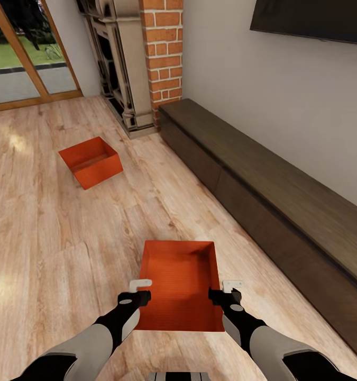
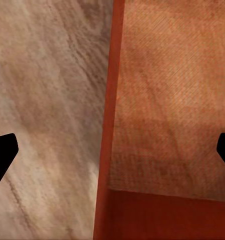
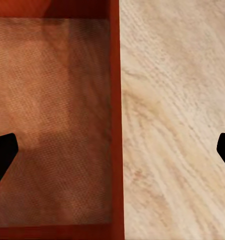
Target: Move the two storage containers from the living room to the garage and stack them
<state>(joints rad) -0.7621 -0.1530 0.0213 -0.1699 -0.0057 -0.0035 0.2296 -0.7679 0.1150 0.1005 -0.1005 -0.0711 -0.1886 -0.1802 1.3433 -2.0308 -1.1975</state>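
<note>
- The robot stood in the living room, on a light wood floor [image 1: 51, 233].
- One orange-red storage container, the near container [image 1: 181, 280], sat on the floor right in front of the robot, open side up.
- The other storage container, the far container [image 1: 91, 161], sat on the floor well apart from the first, closer to the fireplace [image 1: 120, 69] and the glass door [image 1: 25, 53].
- The left gripper [image 1: 140, 288] hung over the left wall of the near container.
- In the left wrist view, the left gripper [image 2: 112, 152] was spread wide, with one finger over the wood floor and one over the ribbed inside of the bin. The bin's wall [image 2: 106, 150] ran between them. It gripped nothing.
- The right gripper [image 1: 228, 290] hung over the right wall of the same bin.
- In the right wrist view, the right gripper [image 3: 112, 152] was spread wide too, with the bin's wall [image 3: 117, 130] between its fingers. It gripped nothing.
- A long dark bench [image 1: 284, 211] ran along the wall on the right.
- A red brick chimney [image 1: 162, 53] stood beside the fireplace.
- A black TV [image 1: 316, 21] hung on the wall above the bench.
</note>
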